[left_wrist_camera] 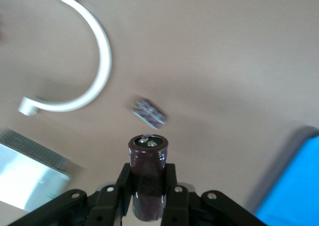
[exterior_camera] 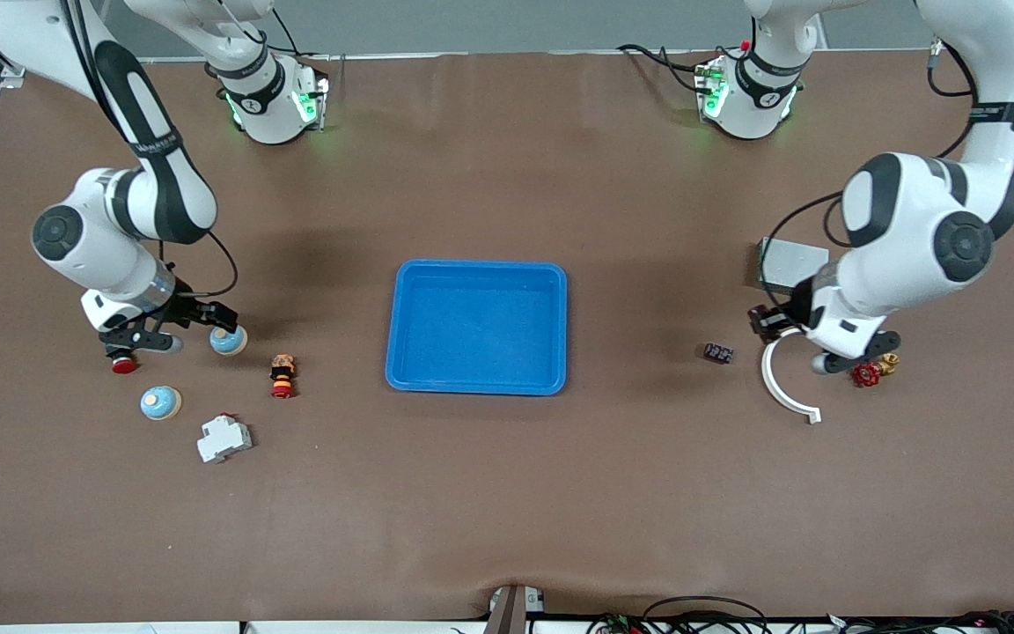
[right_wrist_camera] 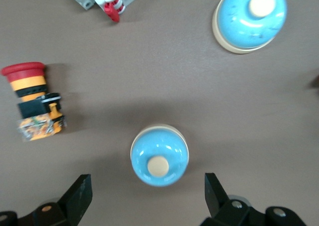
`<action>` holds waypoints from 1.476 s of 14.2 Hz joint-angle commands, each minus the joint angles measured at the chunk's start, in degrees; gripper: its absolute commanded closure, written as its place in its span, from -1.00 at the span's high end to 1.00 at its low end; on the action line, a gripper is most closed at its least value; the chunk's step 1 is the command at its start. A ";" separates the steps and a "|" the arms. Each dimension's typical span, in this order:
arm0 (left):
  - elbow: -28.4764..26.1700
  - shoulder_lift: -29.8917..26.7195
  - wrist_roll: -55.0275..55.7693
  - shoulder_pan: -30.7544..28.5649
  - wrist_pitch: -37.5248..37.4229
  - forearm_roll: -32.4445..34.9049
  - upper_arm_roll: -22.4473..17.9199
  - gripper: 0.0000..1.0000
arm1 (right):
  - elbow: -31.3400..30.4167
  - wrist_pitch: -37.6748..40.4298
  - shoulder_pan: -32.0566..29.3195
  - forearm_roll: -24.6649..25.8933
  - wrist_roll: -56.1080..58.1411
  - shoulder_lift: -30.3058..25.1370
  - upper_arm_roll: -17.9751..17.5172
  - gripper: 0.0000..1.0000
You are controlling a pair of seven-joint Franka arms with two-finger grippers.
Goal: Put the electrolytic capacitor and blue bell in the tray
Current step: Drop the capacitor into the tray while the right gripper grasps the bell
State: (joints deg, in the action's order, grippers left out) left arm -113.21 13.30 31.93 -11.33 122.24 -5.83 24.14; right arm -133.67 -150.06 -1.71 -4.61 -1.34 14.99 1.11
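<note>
My left gripper [left_wrist_camera: 148,186] is shut on the electrolytic capacitor [left_wrist_camera: 148,161], a dark brown cylinder with a metal top, held well above the table. In the front view this gripper [exterior_camera: 773,323] is over the table beside the grey metal box [exterior_camera: 790,261]. The bright-blue tray [exterior_camera: 478,384] lies empty at the table's middle; its corner shows in the left wrist view [left_wrist_camera: 304,186]. My right gripper [right_wrist_camera: 148,188] is open, its fingers above a blue bell [right_wrist_camera: 159,156], not touching it. In the front view this gripper [exterior_camera: 194,332] is by that bell [exterior_camera: 230,341]. A second blue bell [exterior_camera: 160,402] lies nearer the camera.
A red-topped emergency-stop button [exterior_camera: 282,375] and a white breaker [exterior_camera: 224,438] lie near the bells, and a red button [exterior_camera: 124,364] sits by my right gripper. A small dark component [exterior_camera: 718,352], a white arc [exterior_camera: 780,383] and a red valve [exterior_camera: 868,374] lie near my left gripper.
</note>
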 commanded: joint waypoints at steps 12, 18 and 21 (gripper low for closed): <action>17.84 20.17 39.84 24.85 0.36 3.61 1.09 -1.00 | 1.57 -7.17 0.56 -0.75 0.10 7.15 0.03 1.00; 21.45 28.88 55.68 30.58 8.45 7.85 0.91 -1.00 | 1.66 -7.08 0.57 -0.75 0.11 7.77 0.03 1.00; 21.10 30.47 56.65 32.68 9.24 7.85 0.13 -1.00 | 1.66 -7.08 0.65 -0.40 0.28 7.95 0.03 0.08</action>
State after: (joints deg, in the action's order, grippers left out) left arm -93.43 42.81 86.58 19.58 131.37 0.95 25.44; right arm -132.59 -157.04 -1.27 -4.61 -1.39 22.43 1.14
